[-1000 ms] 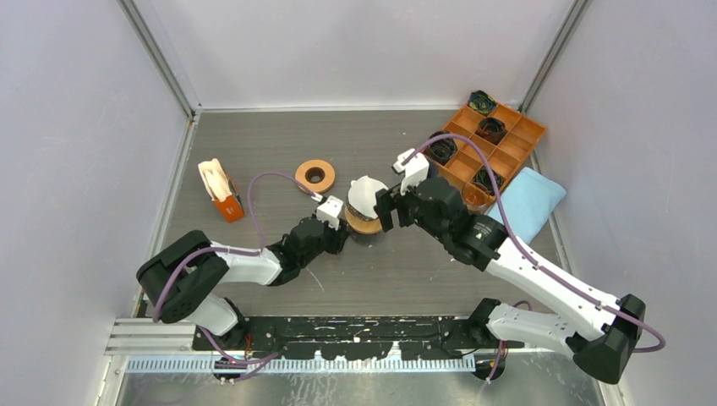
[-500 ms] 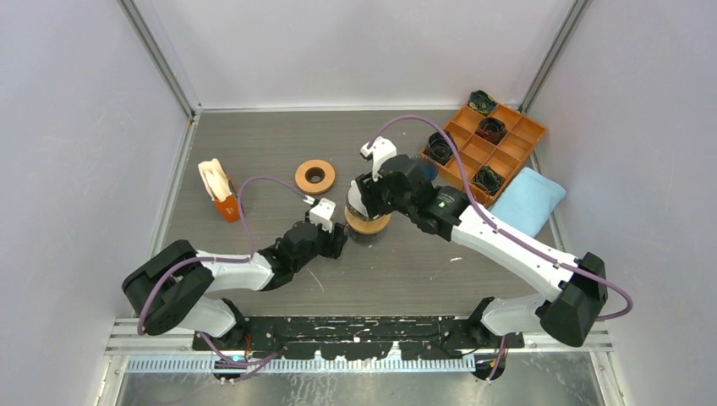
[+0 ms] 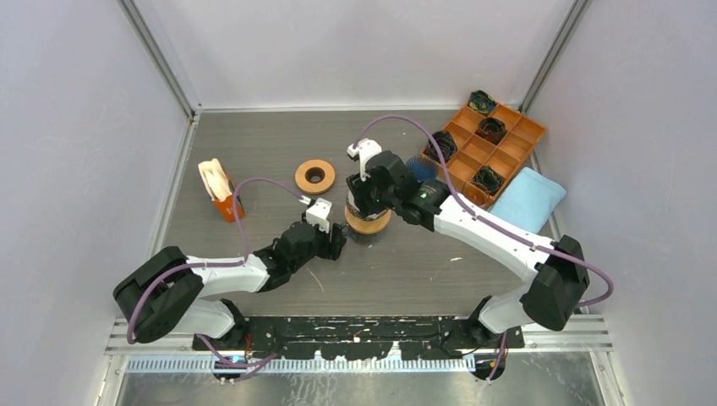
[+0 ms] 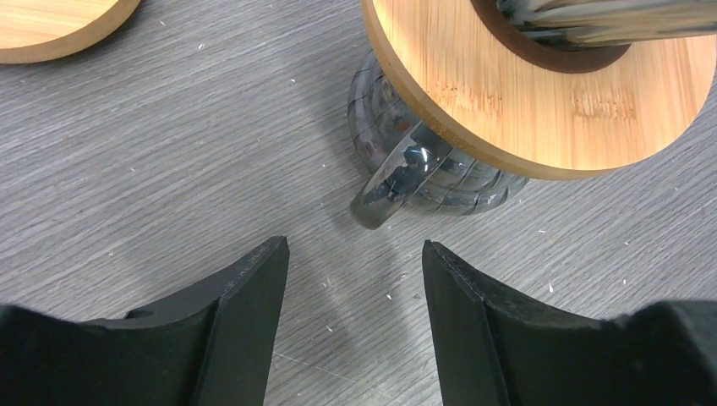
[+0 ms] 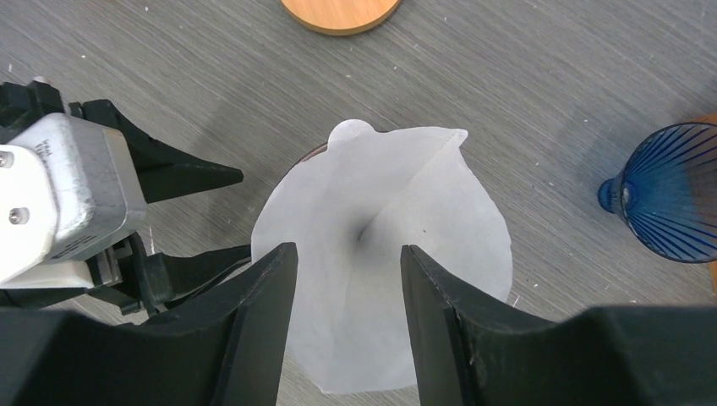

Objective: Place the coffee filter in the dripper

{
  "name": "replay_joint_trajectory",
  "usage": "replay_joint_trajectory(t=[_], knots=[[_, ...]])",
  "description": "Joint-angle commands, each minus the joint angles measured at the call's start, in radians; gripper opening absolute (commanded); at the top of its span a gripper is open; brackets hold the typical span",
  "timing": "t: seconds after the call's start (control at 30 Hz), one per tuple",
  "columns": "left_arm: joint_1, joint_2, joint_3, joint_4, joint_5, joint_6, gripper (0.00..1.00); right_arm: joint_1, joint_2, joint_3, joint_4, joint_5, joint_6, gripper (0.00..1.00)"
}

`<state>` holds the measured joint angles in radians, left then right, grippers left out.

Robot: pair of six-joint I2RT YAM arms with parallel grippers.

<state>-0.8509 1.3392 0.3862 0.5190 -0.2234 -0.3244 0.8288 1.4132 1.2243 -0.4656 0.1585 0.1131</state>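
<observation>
The coffee filter [image 5: 385, 211] sits spread open as a cone in the dripper [image 4: 507, 110]. The right gripper [image 5: 348, 247] hangs directly above the dripper, jaws partly apart with the paper under them; whether they touch it cannot be told. The left gripper [image 4: 353, 249] is low, just near-left of the dripper, jaws wide and empty, facing its glass handle [image 4: 389, 190]. A wooden ring [image 3: 314, 176] lies far-left of the dripper, a blue ribbed cone [image 5: 676, 194] to its right

Your right gripper [image 5: 348, 251] hangs over the white filter [image 5: 457, 220], fingers apart; the blue dripper [image 5: 676, 203] sits to its right.
</observation>
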Motion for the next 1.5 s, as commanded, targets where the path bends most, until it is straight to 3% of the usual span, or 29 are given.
replay_joint_trajectory(t=[0.0, 1.47], knots=[[-0.001, -0.015, 0.003, 0.018, 0.006, -0.013, 0.62, -0.006, 0.023, 0.051, 0.02, -0.019, 0.017, 0.54], [0.001, -0.016, 0.014, -0.008, 0.028, -0.021, 0.64, -0.011, 0.086, 0.086, -0.035, 0.027, 0.023, 0.57]])
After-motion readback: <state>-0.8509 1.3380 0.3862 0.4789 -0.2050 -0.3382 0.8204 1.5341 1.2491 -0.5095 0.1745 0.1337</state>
